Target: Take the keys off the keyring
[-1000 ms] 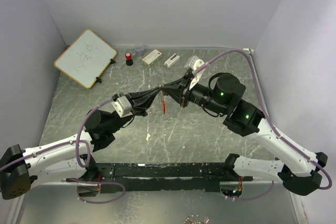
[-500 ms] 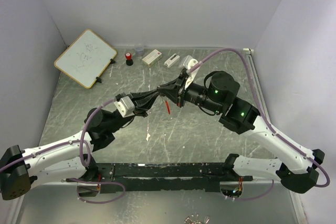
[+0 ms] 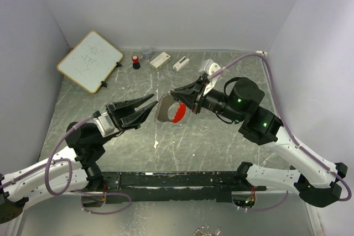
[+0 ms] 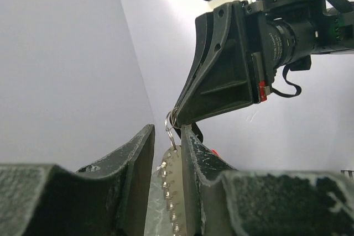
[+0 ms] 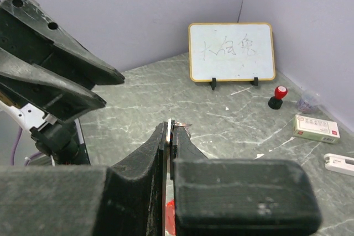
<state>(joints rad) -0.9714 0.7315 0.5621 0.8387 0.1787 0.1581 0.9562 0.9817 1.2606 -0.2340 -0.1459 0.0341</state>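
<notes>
My right gripper is shut on the top of the keyring and holds it above the middle of the table. The keyring's red crescent clip and its silvery toothed metal part hang below the fingers. My left gripper is open, just left of the keyring and apart from it. In the left wrist view the silvery part and a thin wire ring show in the gap between my open fingers. In the right wrist view a thin metal edge is clamped between the shut jaws.
A small whiteboard stands at the back left. A red-capped black bottle, a clear cup, a white box and a white block line the back edge. Walls close in on three sides.
My left gripper has let go, opened and pulled back to the left. The keyring now hangs from the right gripper alone, with the red clip swung into view.
</notes>
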